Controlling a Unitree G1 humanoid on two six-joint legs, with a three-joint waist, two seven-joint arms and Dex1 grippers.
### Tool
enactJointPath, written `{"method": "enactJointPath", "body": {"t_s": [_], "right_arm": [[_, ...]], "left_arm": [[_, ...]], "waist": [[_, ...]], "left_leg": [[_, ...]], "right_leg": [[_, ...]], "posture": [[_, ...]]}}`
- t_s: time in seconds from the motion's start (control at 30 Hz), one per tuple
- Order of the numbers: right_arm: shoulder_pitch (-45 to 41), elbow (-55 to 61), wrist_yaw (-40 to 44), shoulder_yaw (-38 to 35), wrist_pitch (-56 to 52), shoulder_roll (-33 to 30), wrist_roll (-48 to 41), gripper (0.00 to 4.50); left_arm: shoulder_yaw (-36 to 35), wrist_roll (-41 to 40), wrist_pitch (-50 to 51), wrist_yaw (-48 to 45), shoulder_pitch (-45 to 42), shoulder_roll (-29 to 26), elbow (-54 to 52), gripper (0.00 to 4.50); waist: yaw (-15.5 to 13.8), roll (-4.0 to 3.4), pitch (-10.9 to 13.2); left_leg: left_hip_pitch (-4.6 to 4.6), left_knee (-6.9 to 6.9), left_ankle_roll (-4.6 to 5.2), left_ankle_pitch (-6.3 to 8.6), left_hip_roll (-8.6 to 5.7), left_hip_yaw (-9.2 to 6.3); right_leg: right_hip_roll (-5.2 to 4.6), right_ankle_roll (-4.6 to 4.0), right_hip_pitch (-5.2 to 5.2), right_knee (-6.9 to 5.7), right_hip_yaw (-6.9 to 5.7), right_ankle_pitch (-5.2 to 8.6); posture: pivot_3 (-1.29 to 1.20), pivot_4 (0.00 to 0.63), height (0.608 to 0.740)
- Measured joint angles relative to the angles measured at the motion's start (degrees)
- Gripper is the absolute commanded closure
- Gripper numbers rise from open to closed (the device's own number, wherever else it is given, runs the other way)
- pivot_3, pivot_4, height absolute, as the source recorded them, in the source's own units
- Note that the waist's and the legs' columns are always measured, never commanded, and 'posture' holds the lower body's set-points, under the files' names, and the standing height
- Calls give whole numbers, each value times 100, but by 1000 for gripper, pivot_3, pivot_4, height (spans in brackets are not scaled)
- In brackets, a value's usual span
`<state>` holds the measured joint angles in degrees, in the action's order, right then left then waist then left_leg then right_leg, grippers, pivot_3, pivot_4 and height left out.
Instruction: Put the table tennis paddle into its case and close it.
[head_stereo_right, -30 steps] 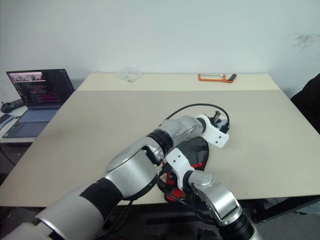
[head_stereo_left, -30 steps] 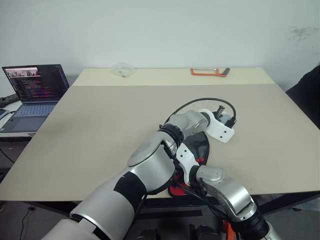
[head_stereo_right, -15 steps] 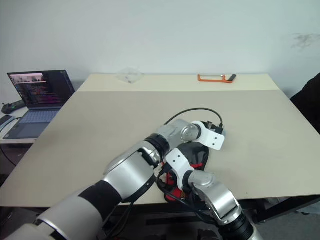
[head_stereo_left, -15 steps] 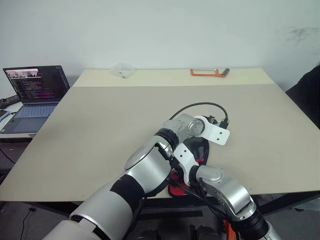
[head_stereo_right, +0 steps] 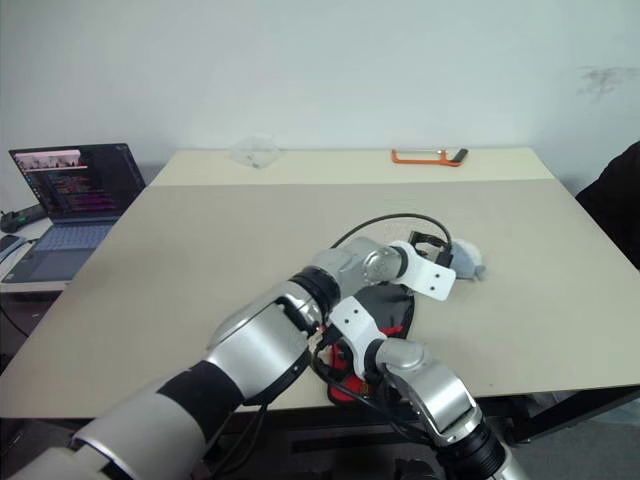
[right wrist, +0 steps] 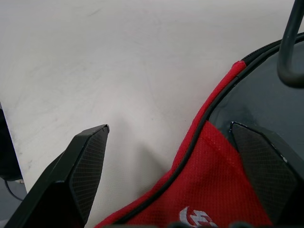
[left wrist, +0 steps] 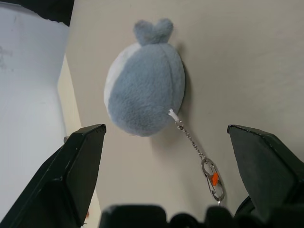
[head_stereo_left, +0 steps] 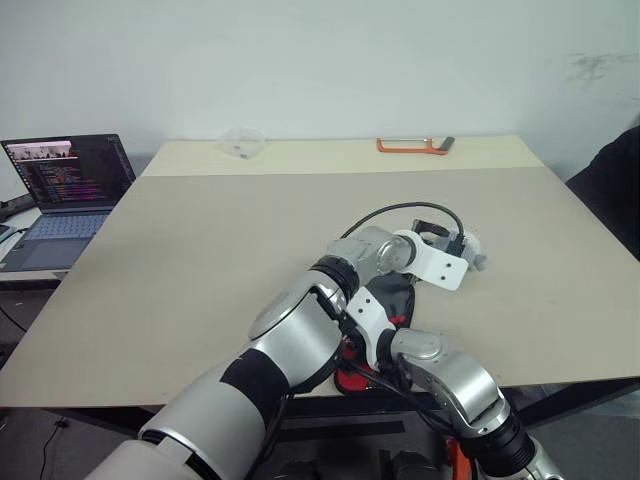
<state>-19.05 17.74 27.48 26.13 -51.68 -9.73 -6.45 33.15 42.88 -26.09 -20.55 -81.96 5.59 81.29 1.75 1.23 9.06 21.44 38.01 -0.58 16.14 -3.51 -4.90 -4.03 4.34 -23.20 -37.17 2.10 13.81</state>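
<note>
Left gripper (left wrist: 166,171) spread wide over grey plush keychain (left wrist: 145,90) lying free on table (head_stereo_left: 200,260), right gripper (right wrist: 171,175) splayed over red part of case (right wrist: 213,190) at near table edge, paddle unseen.

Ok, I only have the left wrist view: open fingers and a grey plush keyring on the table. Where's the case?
Observer: The case lies at the table's near edge, beneath both forearms, nearer the robot than the plush keyring.
Operator: And the right gripper?
Observer: The right gripper is open, one finger over the case's red part, the other over bare table.
</note>
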Motion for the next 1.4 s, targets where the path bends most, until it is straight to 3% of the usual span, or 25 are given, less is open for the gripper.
{"method": "enactJointPath", "body": {"t_s": [0.57, 0.77, 0.93, 1.13, 1.4], "right_arm": [[-309, -450, 143, -167, 238, 17, -167, 0], [-526, -432, 109, -513, -83, 50, -339, 0], [-695, -135, 48, -1000, -596, 62, -632, 0], [-874, 739, 2, -1898, -1323, -22, -1277, 0], [-911, 1292, -40, -3019, -1897, -506, -2012, 0]], "left_arm": [[-1239, -932, 696, 272, -284, -1365, -35, 16], [-2536, -2258, 752, -806, 324, -1848, -182, 16], [-3116, -2974, 764, -1824, 802, -2066, -348, 16], [-3470, -3599, 822, -2894, 1343, -2066, -545, 16], [-3292, -3581, 784, -3147, 1619, -1895, -697, 16]], "waist": [[16, 0, 0], [20, 1, 1], [15, 3, 2], [13, 3, 3], [3, 3, 3]], "left_leg": [[-19, 1, -1, 0, 3, 8], [-6, 5, -1, -1, 4, 8], [63, 20, -6, -3, -4, 12], [72, 18, -2, -2, -3, 12], [70, 19, -1, -1, -3, 15]], "right_leg": [[3, 0, 7, -14, 7, -1], [3, -4, -9, -21, 11, -3], [-4, -7, -89, -55, 15, -4], [-4, -8, -98, -55, 15, -4], [-4, -8, -93, -59, 15, -4]], "posture": [[0, 150, 740], [0, 150, 740], [0, 150, 740], [0, 150, 740], [0, 150, 740]]}}
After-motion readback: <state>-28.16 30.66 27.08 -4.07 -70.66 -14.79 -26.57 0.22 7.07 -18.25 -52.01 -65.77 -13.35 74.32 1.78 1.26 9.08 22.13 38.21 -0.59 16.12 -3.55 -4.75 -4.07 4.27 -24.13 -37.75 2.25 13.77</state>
